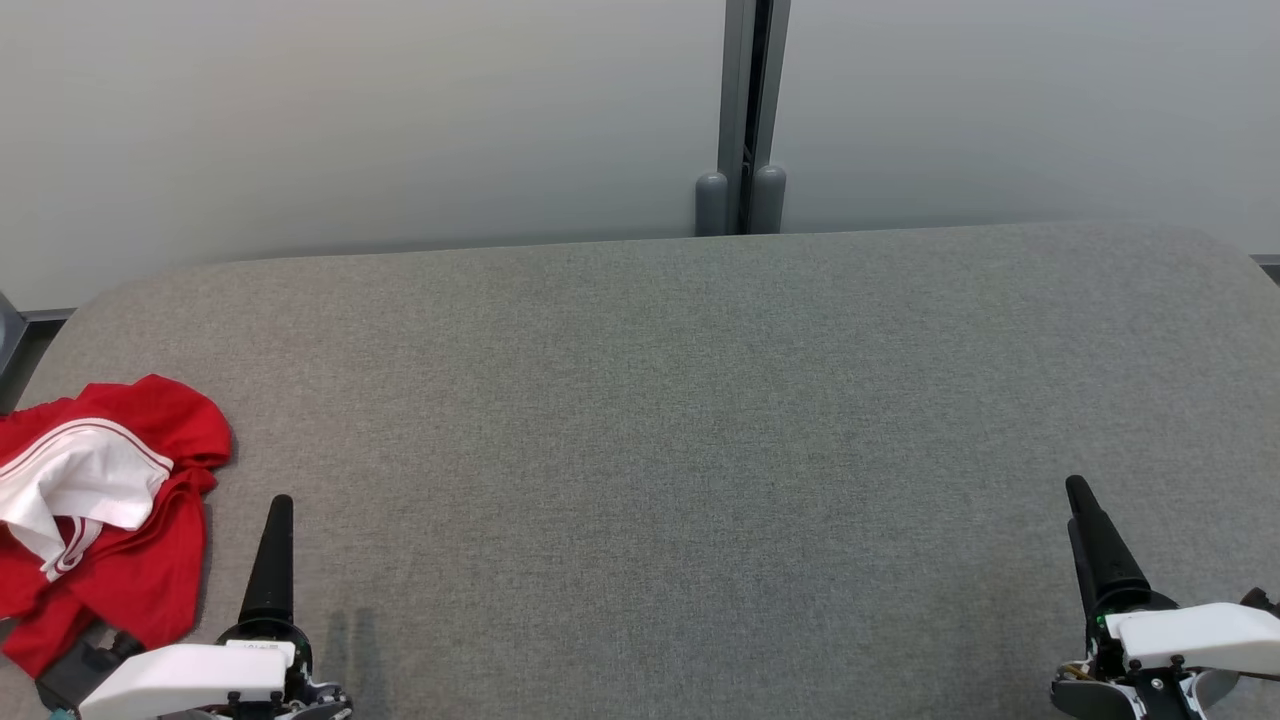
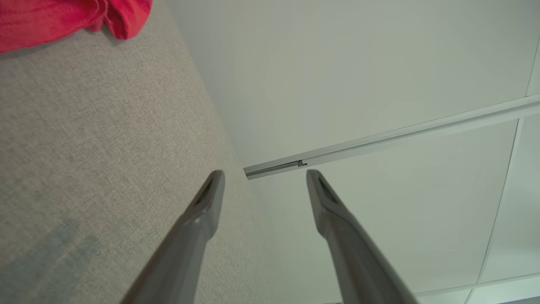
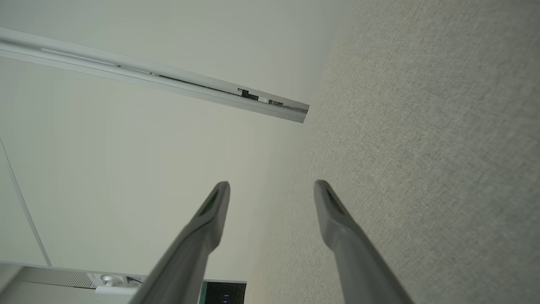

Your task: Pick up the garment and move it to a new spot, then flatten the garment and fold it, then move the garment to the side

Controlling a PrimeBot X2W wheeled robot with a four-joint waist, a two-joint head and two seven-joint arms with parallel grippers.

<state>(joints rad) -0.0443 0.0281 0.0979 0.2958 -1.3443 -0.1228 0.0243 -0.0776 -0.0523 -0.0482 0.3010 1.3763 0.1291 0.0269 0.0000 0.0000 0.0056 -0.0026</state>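
Note:
The garment [image 1: 120, 520], red with a white inner part and striped trim, lies crumpled at the near left corner of the grey table [image 1: 660, 420]. Its red edge [image 2: 63, 19] shows at the top left of the left wrist view. My left gripper [image 1: 280, 505] stands just right of the garment, apart from it, fingers pointing up the view. Seen from the left wrist, the left gripper [image 2: 265, 175] is open with nothing between its fingers. My right gripper [image 1: 1080, 492] hovers over the near right of the table, and the right wrist view has this gripper [image 3: 272, 185] open and empty.
A pale wall [image 1: 350, 120] with a grey vertical post [image 1: 745, 120] runs behind the table's far edge. The table's rounded left edge falls away just past the garment. A wide stretch of bare grey felt lies between the two grippers.

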